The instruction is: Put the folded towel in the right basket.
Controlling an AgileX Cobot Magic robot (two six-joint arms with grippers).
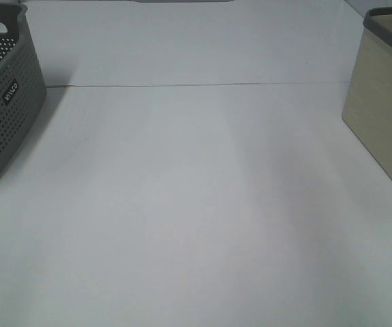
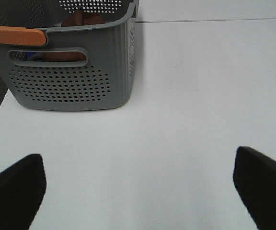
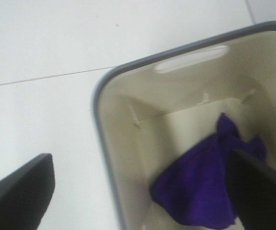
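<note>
Right gripper [image 3: 139, 163] is spread wide with nothing pinched. In the right wrist view one dark finger [image 3: 20, 191] sits over bare table outside the right basket [image 3: 99, 96]; the other overlaps the basket's inside and the edge of the towel [image 3: 200, 191]. Can't tell if that finger touches the cloth.

Towel is purple and lies on the floor of the right basket, toward one wall. It looks bunched more than flat, with a corner poking up. Basket is beige with a dark grey rim and a slot handle in the end wall.

Left gripper [image 2: 138, 172] is also spread, nothing between its fingers, with plain white table [image 1: 196, 204] under it. It faces the left basket [image 2: 71, 81], well apart from it.

Left basket is grey and perforated, with an orange strip [image 2: 13, 36] along one rim. Something brown [image 2: 80, 19] is inside; too hidden to identify.

From the high camera, neither arm is in frame. Grey basket is at the left edge, beige one at the right edge, well apart. A thin seam [image 1: 196, 84] runs across the table between them.
</note>
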